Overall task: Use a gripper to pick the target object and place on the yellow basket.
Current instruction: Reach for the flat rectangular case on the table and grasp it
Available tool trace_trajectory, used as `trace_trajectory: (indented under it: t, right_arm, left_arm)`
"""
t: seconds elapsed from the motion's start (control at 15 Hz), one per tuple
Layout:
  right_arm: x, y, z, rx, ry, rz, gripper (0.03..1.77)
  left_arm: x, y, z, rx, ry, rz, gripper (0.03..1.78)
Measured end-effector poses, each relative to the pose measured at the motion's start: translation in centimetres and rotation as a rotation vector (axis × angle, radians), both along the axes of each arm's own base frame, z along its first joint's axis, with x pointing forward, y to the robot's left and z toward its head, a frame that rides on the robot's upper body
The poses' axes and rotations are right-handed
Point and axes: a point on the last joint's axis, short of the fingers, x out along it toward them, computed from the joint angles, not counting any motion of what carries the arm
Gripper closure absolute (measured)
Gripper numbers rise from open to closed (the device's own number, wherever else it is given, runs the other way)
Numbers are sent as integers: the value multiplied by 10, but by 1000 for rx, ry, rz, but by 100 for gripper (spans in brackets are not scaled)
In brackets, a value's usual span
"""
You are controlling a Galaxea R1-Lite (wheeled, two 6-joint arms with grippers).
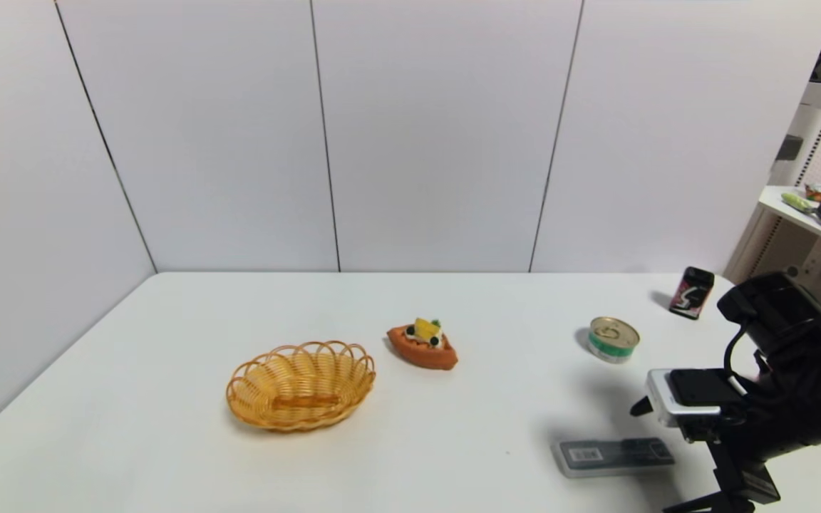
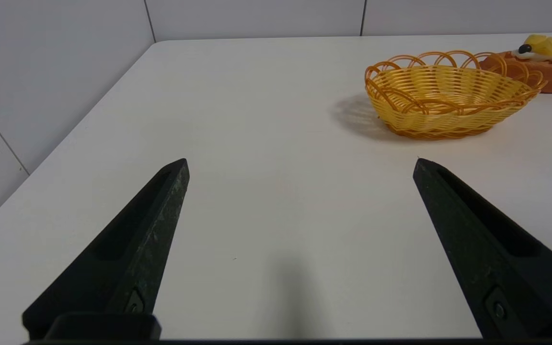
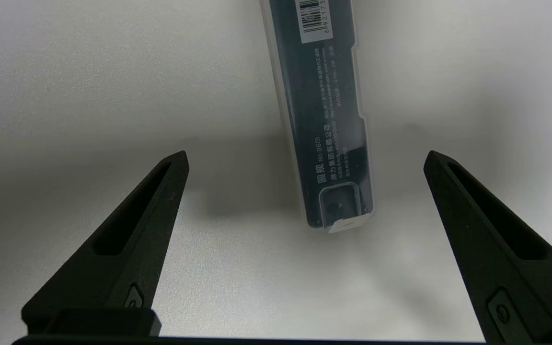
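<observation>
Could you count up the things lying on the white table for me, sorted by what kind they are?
Baskets: 1, the yellow wicker one
Toy tarts: 1, with fruit on top
Tins: 1, with a green band
Small upright packets: 1, mostly black
Long flat cases: 1, dark grey with a barcode label
Total: 5

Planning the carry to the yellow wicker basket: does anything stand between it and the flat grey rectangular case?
Nothing visible stands on the straight line from the flat grey rectangular case to the yellow wicker basket; only bare white tabletop shows there.
</observation>
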Motion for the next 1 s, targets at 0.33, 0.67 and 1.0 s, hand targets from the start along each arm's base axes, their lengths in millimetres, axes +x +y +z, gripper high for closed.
trace_trajectory:
  t: [0.33, 0.67, 1.0]
  right_arm:
    - [11, 5, -4, -5, 13, 12, 10]
    - [26, 7, -3, -15, 62, 9, 10]
    - [36, 8, -8, -19, 83, 10, 10]
  left_arm:
    - [0, 0, 0, 0, 0, 1, 12]
    - [0, 0, 0, 0, 0, 0, 12]
    - [0, 0, 0, 0, 0, 0, 12]
